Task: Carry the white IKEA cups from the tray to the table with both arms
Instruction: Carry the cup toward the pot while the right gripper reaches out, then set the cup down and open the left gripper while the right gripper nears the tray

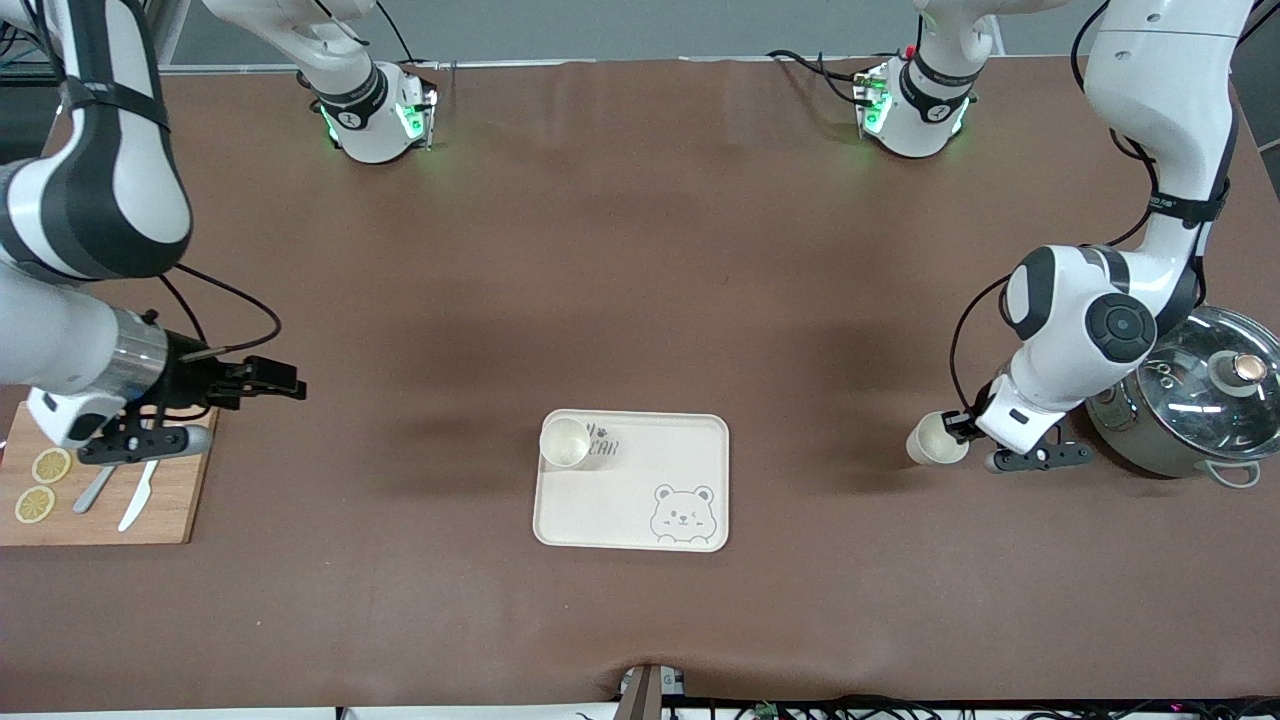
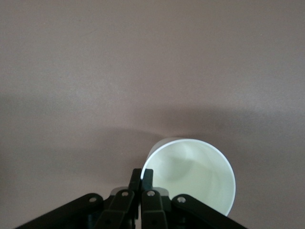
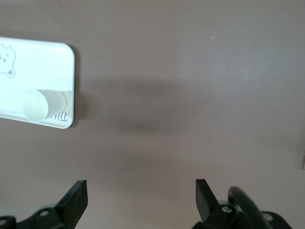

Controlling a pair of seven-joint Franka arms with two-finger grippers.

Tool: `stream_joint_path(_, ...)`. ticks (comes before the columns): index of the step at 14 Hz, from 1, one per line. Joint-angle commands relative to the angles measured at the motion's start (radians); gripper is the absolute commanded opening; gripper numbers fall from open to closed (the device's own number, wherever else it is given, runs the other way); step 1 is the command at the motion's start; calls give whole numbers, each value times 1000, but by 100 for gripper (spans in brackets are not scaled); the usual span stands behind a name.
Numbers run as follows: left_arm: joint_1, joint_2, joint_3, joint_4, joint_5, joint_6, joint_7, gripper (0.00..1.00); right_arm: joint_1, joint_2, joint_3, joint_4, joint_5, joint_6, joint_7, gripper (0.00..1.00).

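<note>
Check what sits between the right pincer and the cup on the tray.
Nothing: only bare table lies between the open right pincer and the cup on the tray, as the right wrist view shows.

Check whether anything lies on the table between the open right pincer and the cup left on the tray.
Nothing visible does: only bare table lies between the right pincer and the cup on the tray.

A wooden cutting board [image 1: 160, 505] is lying at the right arm's end, carrying two lemon slices [image 1: 42, 484], a knife [image 1: 136, 505] and a spoon [image 1: 95, 490]. A steel pot [image 1: 1185, 425] is sitting at the left arm's end, wearing a glass lid [image 1: 1215, 375].
</note>
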Motion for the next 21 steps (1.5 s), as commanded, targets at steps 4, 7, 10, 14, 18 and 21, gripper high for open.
stream_joint_path(4, 5, -4, -13, -10, 25, 23, 3, 0, 69, 45, -7, 11, 15, 41, 184, 100)
stream_joint_path(7, -6, 18, -15, 3, 24, 38, 0, 0, 59, 44, -9, 14, 6, -8, 186, 100)
stream_joint_path(10, -6, 22, -42, 3, 21, 43, 0, 14, 45, 44, -10, 17, 15, -42, 191, 100)
stream_joint_path(14, 3, 19, -49, -6, 21, 41, 0, 100, 106, 51, -9, 7, 6, 65, 237, 100)
stream_joint_path(18, 5, -14, -50, 2, 21, 34, -14, 100, 181, 76, -7, 7, 18, 104, 321, 100)
stream_joint_path(21, 6, -45, -49, 6, 19, -17, -17, 100, 275, 134, -9, -7, 12, 208, 477, 100)
